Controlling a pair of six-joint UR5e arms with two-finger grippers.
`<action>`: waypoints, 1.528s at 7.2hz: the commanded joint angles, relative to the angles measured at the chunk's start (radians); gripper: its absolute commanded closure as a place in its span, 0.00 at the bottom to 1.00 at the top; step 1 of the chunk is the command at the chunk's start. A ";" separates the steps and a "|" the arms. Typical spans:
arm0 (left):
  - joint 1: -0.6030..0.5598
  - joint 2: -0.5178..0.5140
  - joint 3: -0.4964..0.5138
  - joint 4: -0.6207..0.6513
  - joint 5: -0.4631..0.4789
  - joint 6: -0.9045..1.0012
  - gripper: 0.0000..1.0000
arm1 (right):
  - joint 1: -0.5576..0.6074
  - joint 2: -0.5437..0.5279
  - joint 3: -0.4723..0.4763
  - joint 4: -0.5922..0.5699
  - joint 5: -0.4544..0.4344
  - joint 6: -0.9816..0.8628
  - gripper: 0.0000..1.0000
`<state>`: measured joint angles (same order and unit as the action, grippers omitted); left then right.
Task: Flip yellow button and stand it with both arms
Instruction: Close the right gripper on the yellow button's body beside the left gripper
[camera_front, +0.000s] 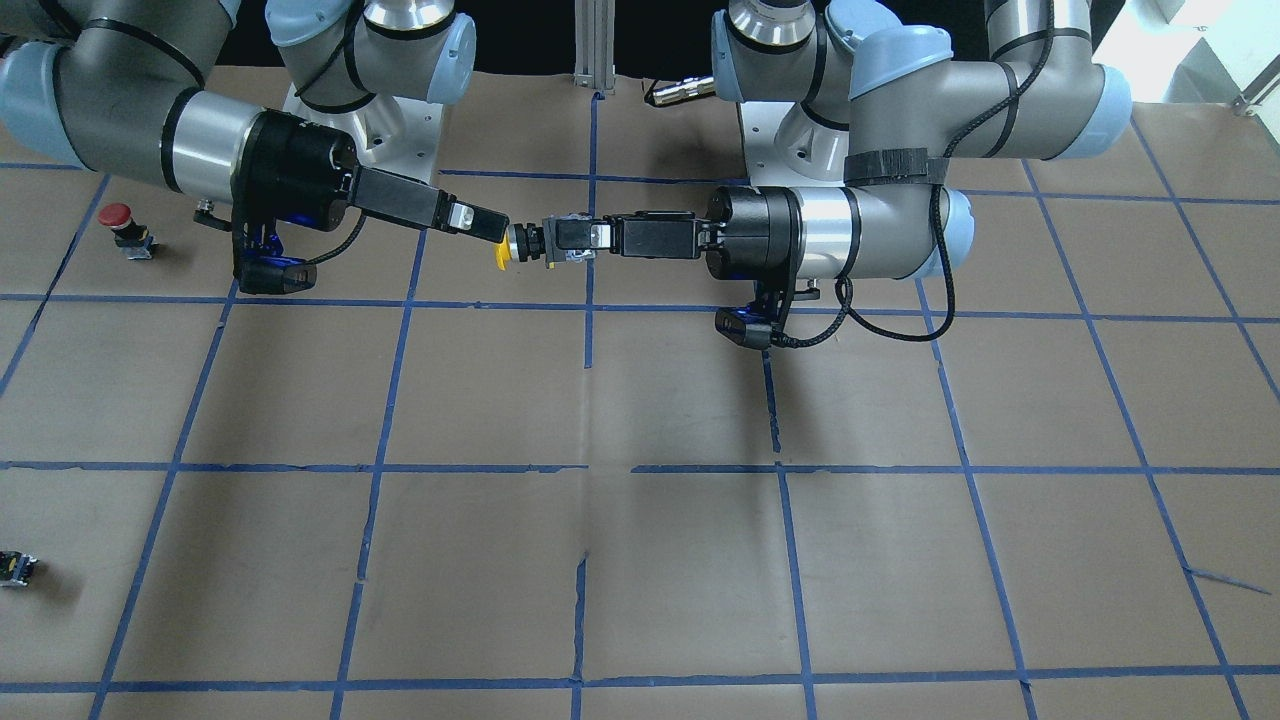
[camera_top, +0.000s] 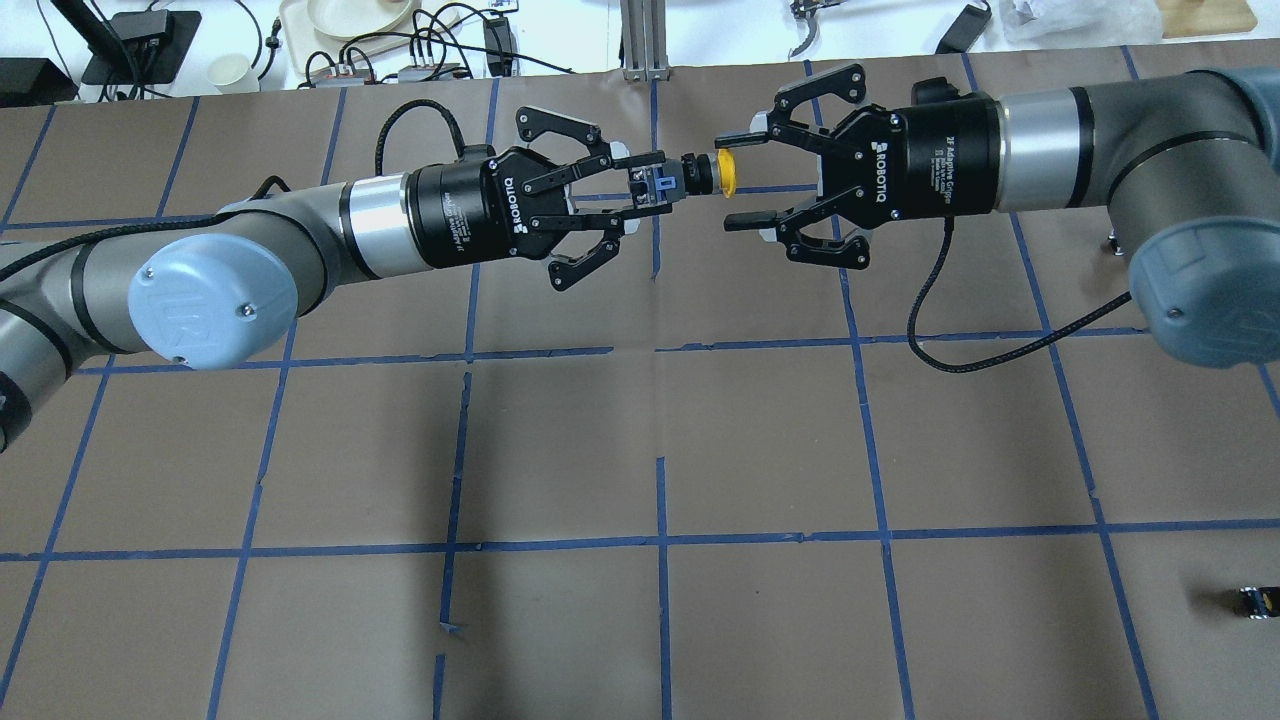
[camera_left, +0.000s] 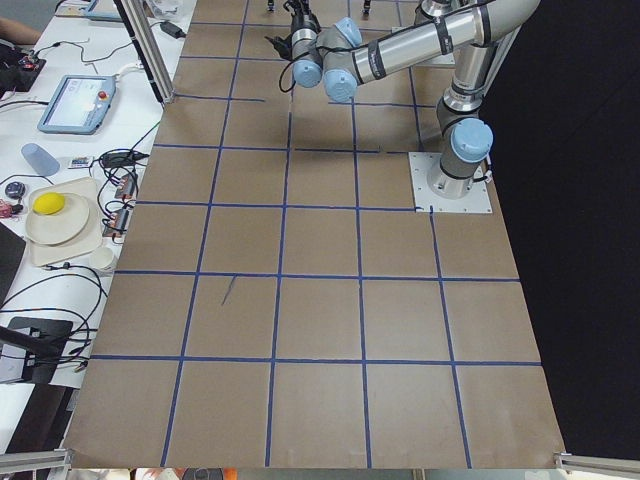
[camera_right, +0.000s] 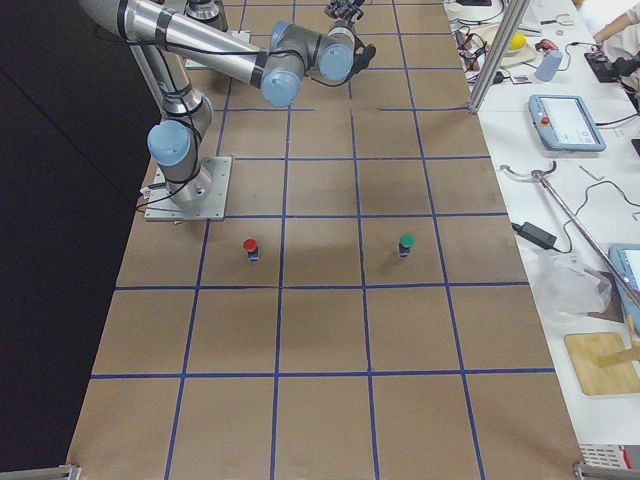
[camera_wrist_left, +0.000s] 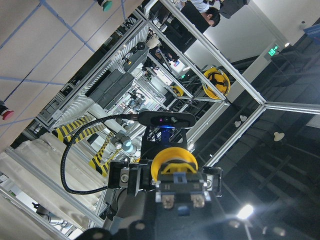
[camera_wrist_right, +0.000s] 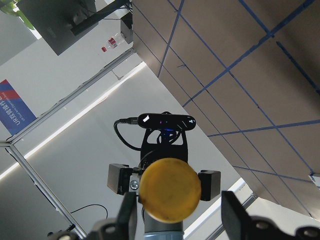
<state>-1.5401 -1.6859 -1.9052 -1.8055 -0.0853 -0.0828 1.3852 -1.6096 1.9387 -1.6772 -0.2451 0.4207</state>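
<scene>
The yellow button (camera_top: 727, 172) is held level in the air above the table's far middle, its cap pointing at the right arm. My left gripper (camera_top: 652, 190) is shut on its black-and-grey switch body (camera_front: 562, 241). My right gripper (camera_top: 742, 178) is open. Its fingers (camera_top: 748, 220) stand either side of the yellow cap (camera_front: 501, 255) and do not touch it. The right wrist view shows the cap (camera_wrist_right: 170, 190) face on between my right fingers (camera_wrist_right: 234, 212). The left wrist view shows the button (camera_wrist_left: 175, 165) from behind.
A red-capped button (camera_front: 117, 220) stands on the brown paper table below the right arm and also shows in the exterior right view (camera_right: 250, 246). A green-capped button (camera_right: 405, 243) stands near it. The green-capped button's body shows at the front view's left edge.
</scene>
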 joint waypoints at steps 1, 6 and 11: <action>0.000 0.000 0.002 0.000 -0.001 0.000 0.91 | 0.000 0.005 0.000 -0.007 0.000 0.001 0.29; 0.000 0.002 0.003 0.000 0.001 0.000 0.91 | 0.029 0.051 -0.015 -0.076 0.013 0.015 0.30; 0.002 0.002 0.002 0.000 0.001 -0.002 0.91 | 0.038 0.050 -0.020 -0.081 -0.002 0.052 0.72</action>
<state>-1.5387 -1.6844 -1.9049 -1.8056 -0.0838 -0.0838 1.4231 -1.5593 1.9202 -1.7562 -0.2456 0.4700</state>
